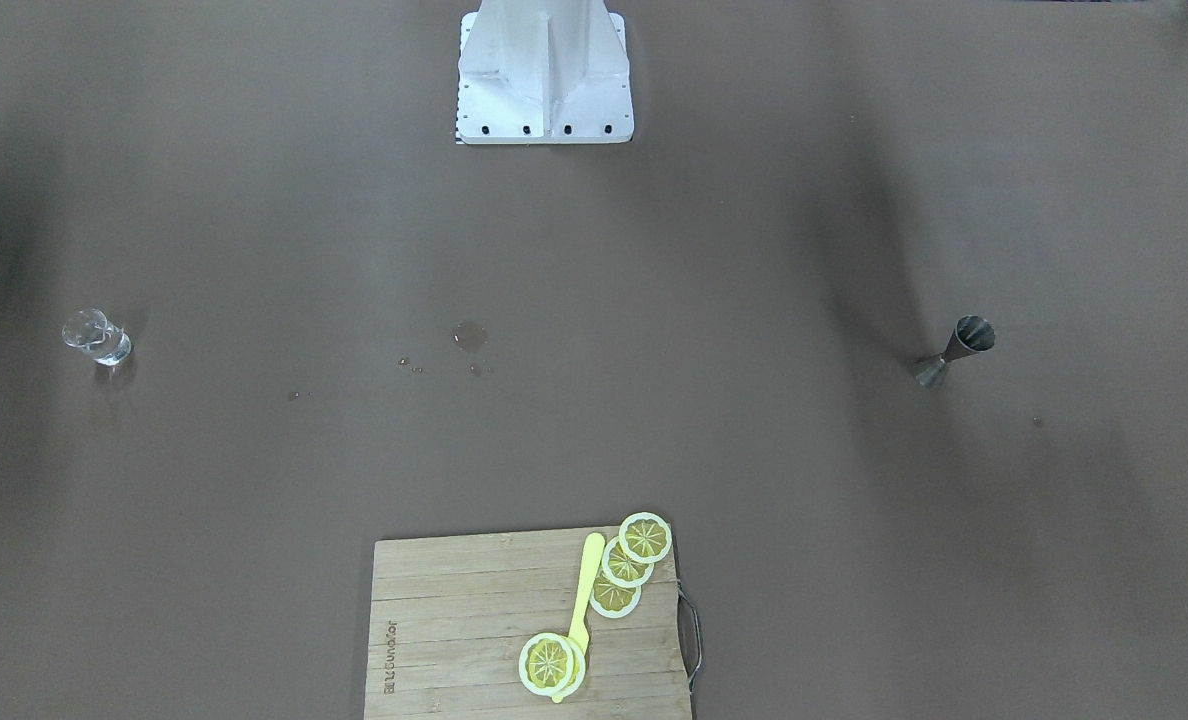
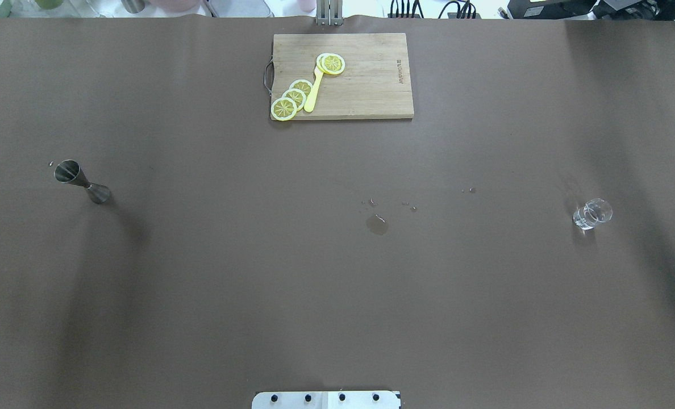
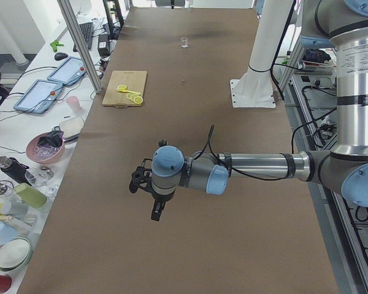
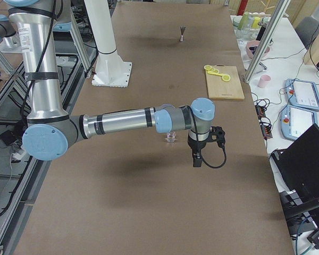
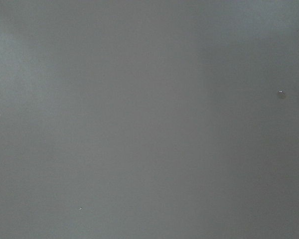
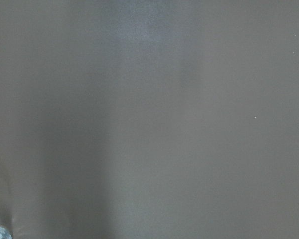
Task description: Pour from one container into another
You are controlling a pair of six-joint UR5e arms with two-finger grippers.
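the pour has not begun, as i judge it. the jigger (image 2: 82,182) stands upright on the table (image 2: 337,295) far out on the robot's left, and the glass cup (image 2: 592,213) stands far out on its right. the two are well apart and neither is held. the left gripper (image 3: 156,210) hangs above the table's left end, and the right gripper (image 4: 196,158) hangs above the right end, near the cup. both show only in the side views, so i cannot tell whether either claw is released or clenched. a wet patch (image 2: 376,225) and a few drops lie mid-table between the two vessels. whether the jigger holds any liquid cannot be made out. everything is left to do: grasp the jigger, bring it and the cup together, and tip it over the cup's rim.
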